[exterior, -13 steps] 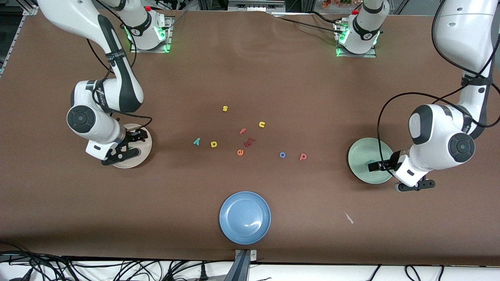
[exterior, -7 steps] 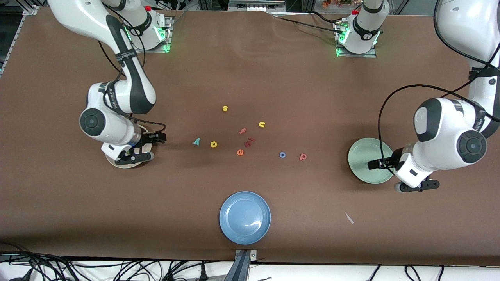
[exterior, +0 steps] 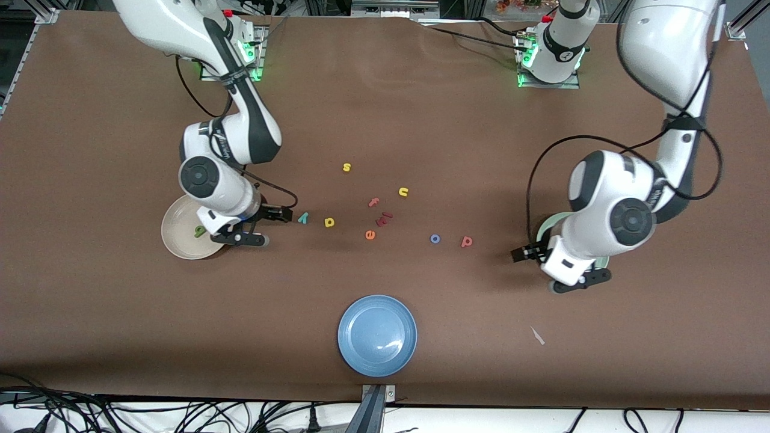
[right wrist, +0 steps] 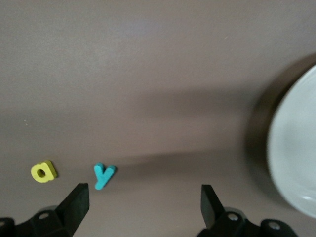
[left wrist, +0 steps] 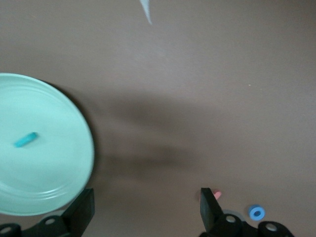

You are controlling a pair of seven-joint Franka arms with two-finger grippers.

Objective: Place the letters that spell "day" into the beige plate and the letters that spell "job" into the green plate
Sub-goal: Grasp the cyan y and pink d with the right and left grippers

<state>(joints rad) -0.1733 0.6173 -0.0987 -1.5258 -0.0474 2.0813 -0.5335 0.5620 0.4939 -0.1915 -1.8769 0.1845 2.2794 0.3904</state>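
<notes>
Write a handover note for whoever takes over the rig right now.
Right gripper: open, empty, over the table between the beige plate and the teal y.
Left gripper: open, empty, over the table beside the green plate, on the pink b's side.
Done: green d in the beige plate; teal j in the green plate.
Left: y and yellow a to beige; blue o and b to green.

1. The right hand (exterior: 258,227) hangs low over the surface, fingers spread wide, wrist bent downward.
2. The left hand (exterior: 556,270) hangs low too, fingers apart and empty.
</notes>
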